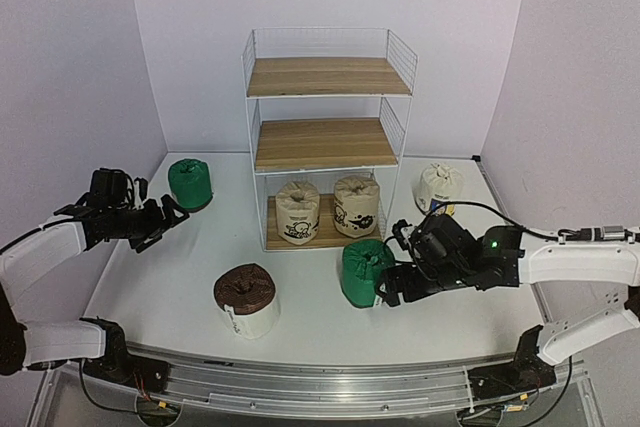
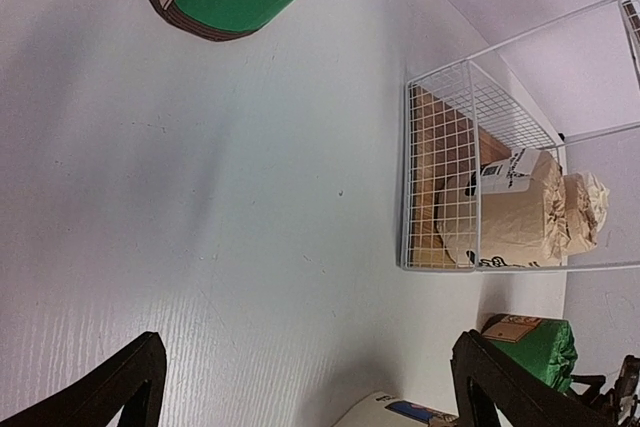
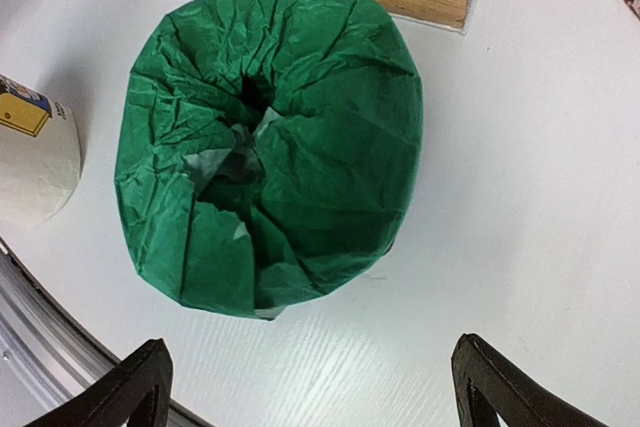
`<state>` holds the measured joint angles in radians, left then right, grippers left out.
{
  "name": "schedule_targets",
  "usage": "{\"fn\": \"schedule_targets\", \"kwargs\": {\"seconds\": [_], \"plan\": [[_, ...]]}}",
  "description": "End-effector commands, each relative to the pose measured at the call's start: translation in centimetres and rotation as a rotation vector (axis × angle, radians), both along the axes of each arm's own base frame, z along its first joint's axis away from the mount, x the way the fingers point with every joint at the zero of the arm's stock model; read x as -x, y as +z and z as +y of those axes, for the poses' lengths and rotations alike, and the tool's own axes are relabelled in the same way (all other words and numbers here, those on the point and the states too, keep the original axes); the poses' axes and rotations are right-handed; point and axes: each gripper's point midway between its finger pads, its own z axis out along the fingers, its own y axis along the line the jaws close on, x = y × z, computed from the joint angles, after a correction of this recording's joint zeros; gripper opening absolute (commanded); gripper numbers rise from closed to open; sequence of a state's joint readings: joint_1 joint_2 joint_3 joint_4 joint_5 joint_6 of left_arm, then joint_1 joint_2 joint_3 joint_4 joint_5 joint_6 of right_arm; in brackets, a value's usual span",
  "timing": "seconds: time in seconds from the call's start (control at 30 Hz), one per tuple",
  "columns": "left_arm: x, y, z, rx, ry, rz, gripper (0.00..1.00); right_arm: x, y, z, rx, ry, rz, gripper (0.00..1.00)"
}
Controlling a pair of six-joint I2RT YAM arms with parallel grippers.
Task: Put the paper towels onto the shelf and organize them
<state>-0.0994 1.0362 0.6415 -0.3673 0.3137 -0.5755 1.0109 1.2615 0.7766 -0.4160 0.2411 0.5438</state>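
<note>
The shelf [image 1: 325, 137] stands at the back of the table [image 1: 300, 332]. It has three wood boards in a white wire frame. Two beige rolls [image 1: 298, 212] [image 1: 356, 205] sit side by side on the bottom board and fill most of it.

The other rolls are on the table. One green roll [image 1: 190, 183] is to the left of the shelf, near the left wall. A second green roll [image 1: 362, 272] is just in front of the shelf's right corner. A brown-topped roll [image 1: 247, 299] is left of it, nearer the front edge. A white roll [image 1: 438, 187] is right of the shelf, close to the right wall.

The left gripper [image 1: 165, 219] is near the first green roll. Its fingers are wide apart and hold nothing. Bare white table lies between it and the shelf.

The right gripper [image 3: 310, 347] is just beside the second green roll. Its fingers are wide apart too, and the roll is in front of them, not between them.

The beige rolls have black prints, too small to read. The brown-topped roll has a yellow and blue label [image 3: 22, 112]; I cannot read its words.
</note>
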Motion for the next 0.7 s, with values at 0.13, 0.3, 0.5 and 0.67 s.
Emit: {"fn": "schedule_targets", "kwargs": {"seconds": [0.13,0.3,0.5,0.67], "plan": [[-0.9,2.3,0.1,0.001,0.013,-0.066,1.00,-0.6,0.1,1.7,0.062,0.265,-0.204,0.96],[-0.8,2.0,0.3,-0.003,0.025,-0.056,1.00,-1.3,0.5,3.3,0.050,0.319,-0.256,0.98],[-0.7,1.9,0.5,-0.005,0.039,-0.055,1.00,-2.9,-1.2,3.6,0.104,0.262,-0.270,0.98],[-0.7,1.6,0.5,-0.004,0.044,-0.047,1.00,-3.9,-1.8,3.8,0.097,0.218,-0.303,0.98]]}}
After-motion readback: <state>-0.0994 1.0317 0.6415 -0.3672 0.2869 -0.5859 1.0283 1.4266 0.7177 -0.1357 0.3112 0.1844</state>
